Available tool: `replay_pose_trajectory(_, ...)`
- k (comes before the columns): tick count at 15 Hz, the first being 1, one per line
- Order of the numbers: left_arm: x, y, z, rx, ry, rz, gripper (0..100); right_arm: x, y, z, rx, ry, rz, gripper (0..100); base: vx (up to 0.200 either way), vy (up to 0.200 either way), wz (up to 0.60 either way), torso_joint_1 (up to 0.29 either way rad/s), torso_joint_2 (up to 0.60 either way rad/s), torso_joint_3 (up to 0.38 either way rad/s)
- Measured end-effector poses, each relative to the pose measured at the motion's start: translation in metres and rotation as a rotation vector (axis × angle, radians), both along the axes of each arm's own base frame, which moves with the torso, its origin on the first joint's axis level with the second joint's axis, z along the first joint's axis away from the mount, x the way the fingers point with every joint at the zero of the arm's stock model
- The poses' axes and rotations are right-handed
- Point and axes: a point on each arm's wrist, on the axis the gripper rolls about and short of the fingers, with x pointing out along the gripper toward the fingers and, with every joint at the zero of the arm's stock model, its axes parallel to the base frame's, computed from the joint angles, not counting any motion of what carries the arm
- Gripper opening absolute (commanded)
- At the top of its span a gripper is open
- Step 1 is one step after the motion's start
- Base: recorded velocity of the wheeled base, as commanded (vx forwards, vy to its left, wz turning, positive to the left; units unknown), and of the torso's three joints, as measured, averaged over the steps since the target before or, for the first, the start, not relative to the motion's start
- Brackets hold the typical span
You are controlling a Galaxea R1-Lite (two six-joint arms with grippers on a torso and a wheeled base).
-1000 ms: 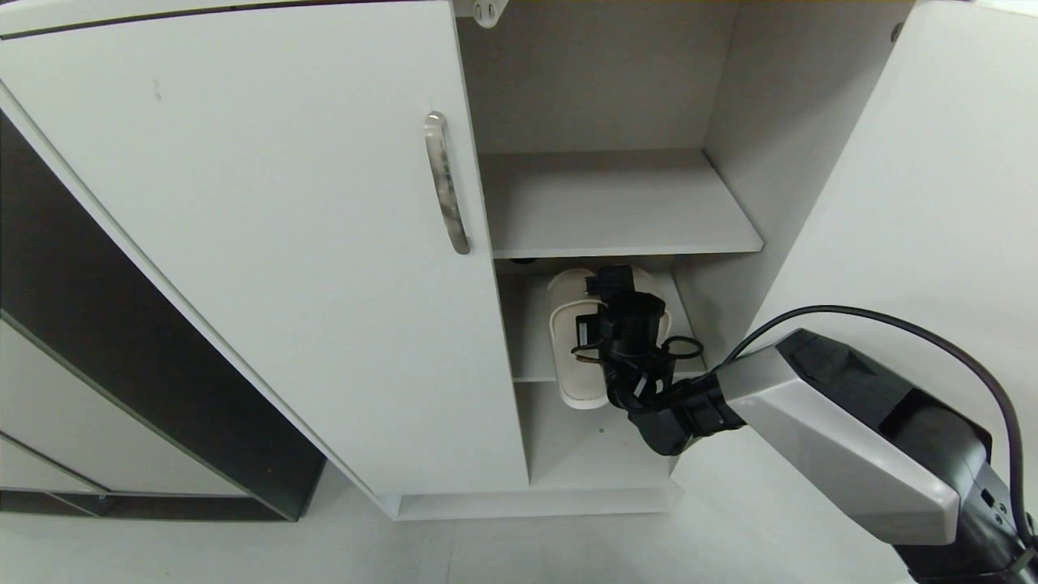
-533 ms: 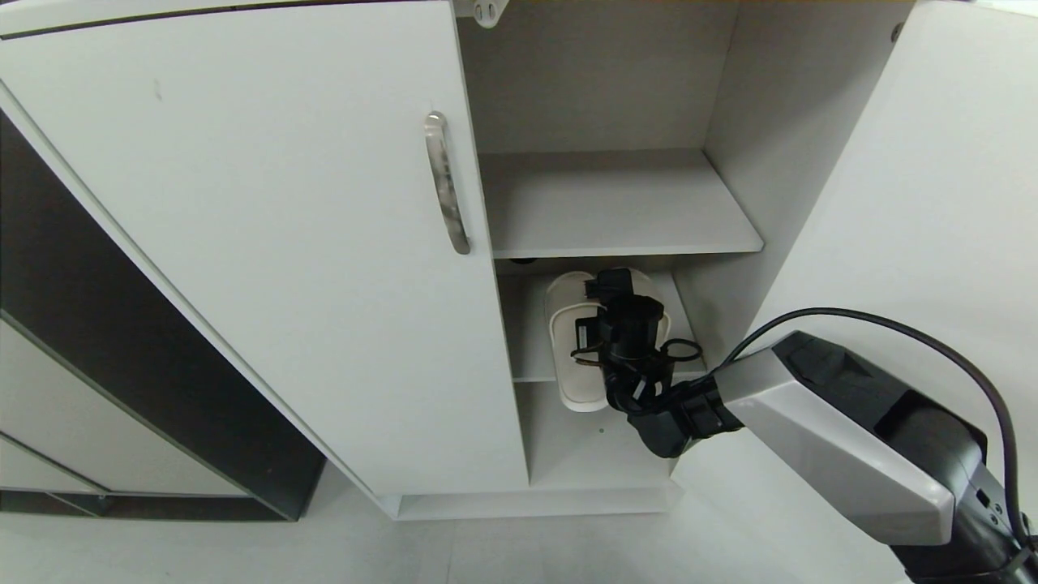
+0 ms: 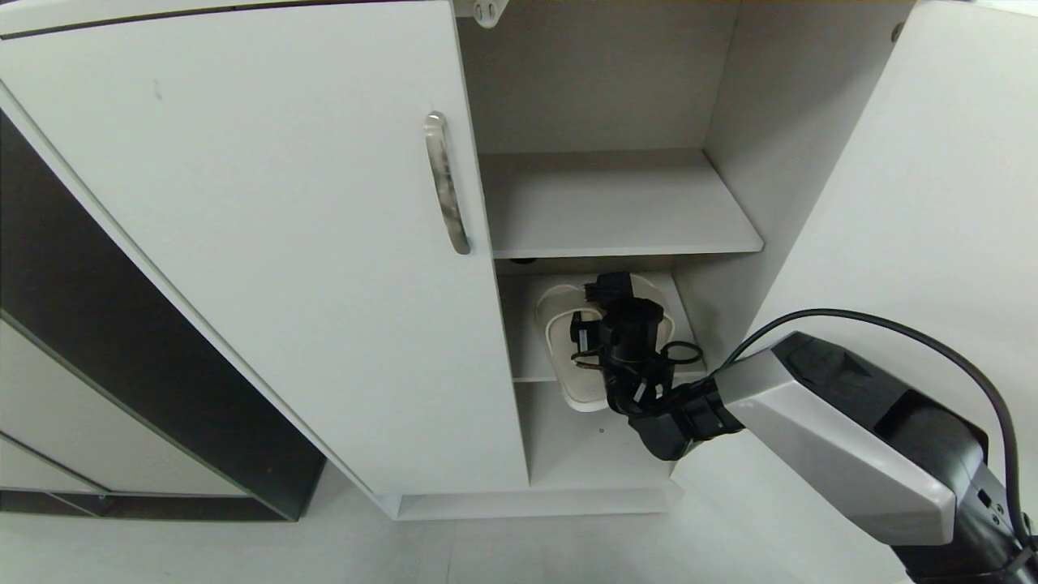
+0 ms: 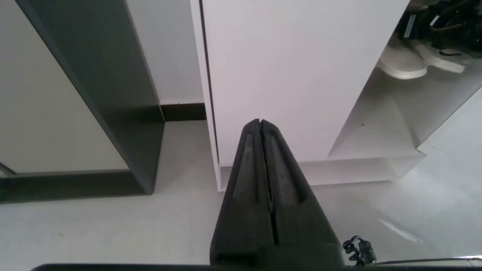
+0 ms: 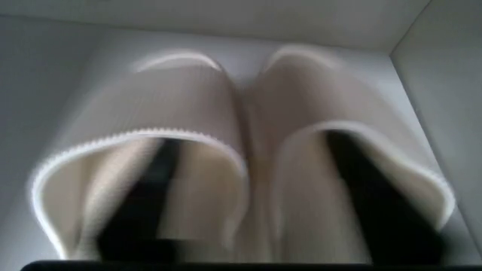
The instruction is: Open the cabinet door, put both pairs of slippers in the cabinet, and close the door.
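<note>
Step in hand: placing the first pair. The right gripper reaches into the white laminate cabinet and lets go of the pair of cream fabric slippers on the cabinet's middle shelf. Its black fingers sit one inside each upper, and the two inner walls are no longer pinched between them. The heels hang past the cabinet's shelf edge.

Next, we judge: back out without dragging the uppers. Then comes the second pair, then swinging the open right door shut.

The left gripper is pressed shut on nothing, out in front of the cabinet's closed left door.

Hidden: the toes go under the cabinet's upper shelf, and the gripper covers most of the right slipper. We cannot say where the second pair is.
</note>
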Motion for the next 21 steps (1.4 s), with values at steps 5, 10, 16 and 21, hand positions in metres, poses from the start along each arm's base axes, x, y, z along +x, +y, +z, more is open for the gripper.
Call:
replay_pose_trajectory(5,0.000,0.000,0.000,0.000,0.000,-0.001,0,-0.017,-0.007,0.000,-0.027,0.037,0.006,100,0.000,0.000,0.00,0.000,0.00,0.000)
replay_pose_trajectory(10,0.000,0.000,0.000,-0.001,0.000,0.000,0,-0.064,-0.020,0.001,-0.042,0.057,0.037,100,0.000,0.000,0.00,0.000,0.00,0.000)
replay_pose_trajectory(16,0.000,0.000,0.000,0.000,0.000,-0.004,0,-0.132,-0.032,0.016,-0.013,0.021,0.118,100,0.000,0.000,0.00,0.000,0.00,0.000)
replay_pose_trajectory(21,0.000,0.000,0.000,0.000,0.000,-0.006,0,-0.146,-0.034,0.040,0.022,-0.018,0.142,0,-0.120,0.000,0.00,0.001,0.00,0.001)
